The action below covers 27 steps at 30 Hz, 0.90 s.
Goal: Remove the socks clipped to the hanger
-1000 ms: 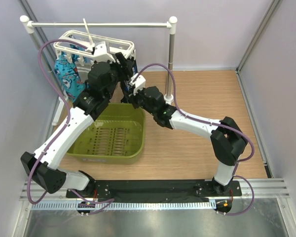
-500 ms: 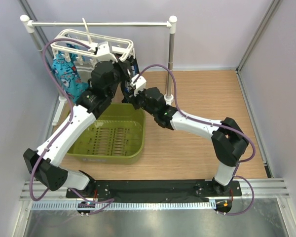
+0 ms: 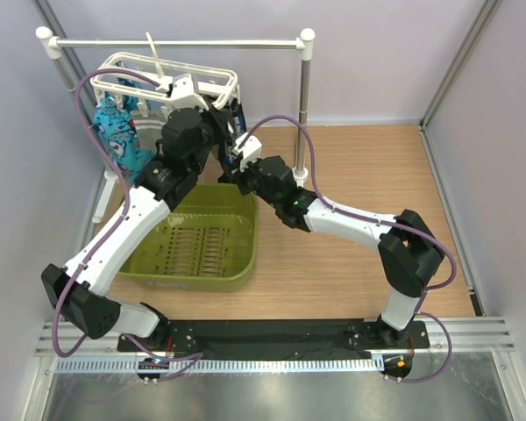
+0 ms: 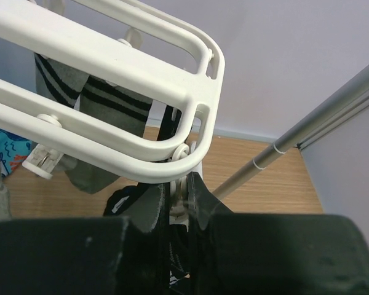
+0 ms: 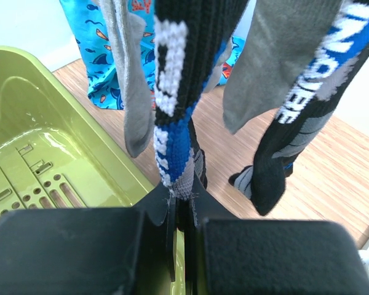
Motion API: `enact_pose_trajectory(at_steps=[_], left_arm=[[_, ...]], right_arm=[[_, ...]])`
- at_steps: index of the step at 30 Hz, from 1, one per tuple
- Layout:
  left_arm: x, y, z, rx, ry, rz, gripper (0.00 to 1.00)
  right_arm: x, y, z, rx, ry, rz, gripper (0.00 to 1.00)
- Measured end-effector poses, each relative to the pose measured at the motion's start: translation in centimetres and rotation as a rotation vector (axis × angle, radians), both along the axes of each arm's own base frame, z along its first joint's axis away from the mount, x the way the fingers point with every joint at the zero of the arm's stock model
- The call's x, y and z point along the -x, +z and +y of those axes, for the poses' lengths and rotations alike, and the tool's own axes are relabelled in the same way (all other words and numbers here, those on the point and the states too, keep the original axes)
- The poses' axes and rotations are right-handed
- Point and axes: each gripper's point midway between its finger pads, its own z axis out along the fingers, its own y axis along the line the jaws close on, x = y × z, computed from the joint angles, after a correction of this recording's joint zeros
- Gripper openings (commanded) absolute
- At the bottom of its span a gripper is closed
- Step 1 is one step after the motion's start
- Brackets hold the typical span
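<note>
At the far left a blue patterned cloth [image 3: 114,132] hung beneath the hanger [image 3: 123,61], whose hook sat on the white rail stand [image 3: 228,41] at the back-left of the table [image 3: 359,175]. In front of it stood a green basket [image 3: 193,279], its far rim close under the dangling socks. The left arm crossed over the frame and hid a small part of it from above. The left gripper [image 4: 176,206] was up under the frame's rounded right corner, its fingers narrow around a white clip [image 4: 181,184]. Just to the right, the right gripper [image 5: 181,206] was pinched tight on the toe of a black sock [image 5: 172,110] with white and blue marks, which hung straight down beside the basket's rim. Grey socks [image 4: 104,104] with black-striped cuffs hung limp from neighbouring clips. A second black sock [image 5: 295,123] with white lettering hung furthest right.
</note>
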Motion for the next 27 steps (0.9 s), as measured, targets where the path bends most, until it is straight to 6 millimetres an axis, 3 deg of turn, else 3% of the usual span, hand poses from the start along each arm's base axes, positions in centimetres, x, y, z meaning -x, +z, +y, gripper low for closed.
enact_pose_trajectory(at_steps=[10,17,19,20,24,27], left_arm=[[0.3,0.3,0.2,-0.005,0.004,0.018,0.0],[0.5,0.8,0.0,-0.001,-0.012,0.015,0.01],[0.6,0.8,-0.1,-0.002,-0.019,0.016,0.11],[0.6,0.8,-0.1,-0.001,-0.022,0.017,0.3],[0.7,0.7,-0.4,-0.001,-0.039,0.021,0.59],[1.0,0.8,-0.6,0.007,-0.056,0.021,0.67]], right_arm=[[0.1,-1.4,-1.0,0.033,-0.028,0.021,0.01],[-0.4,-2.0,-2.9,0.087,-0.093,0.029,0.01],[-0.5,-1.4,-3.6,0.093,-0.112,0.021,0.01],[-0.4,-0.9,-4.0,0.101,-0.122,0.015,0.01],[0.1,2.1,-6.0,0.106,-0.16,-0.016,0.01],[0.6,5.1,-7.2,0.086,-0.176,-0.046,0.01]])
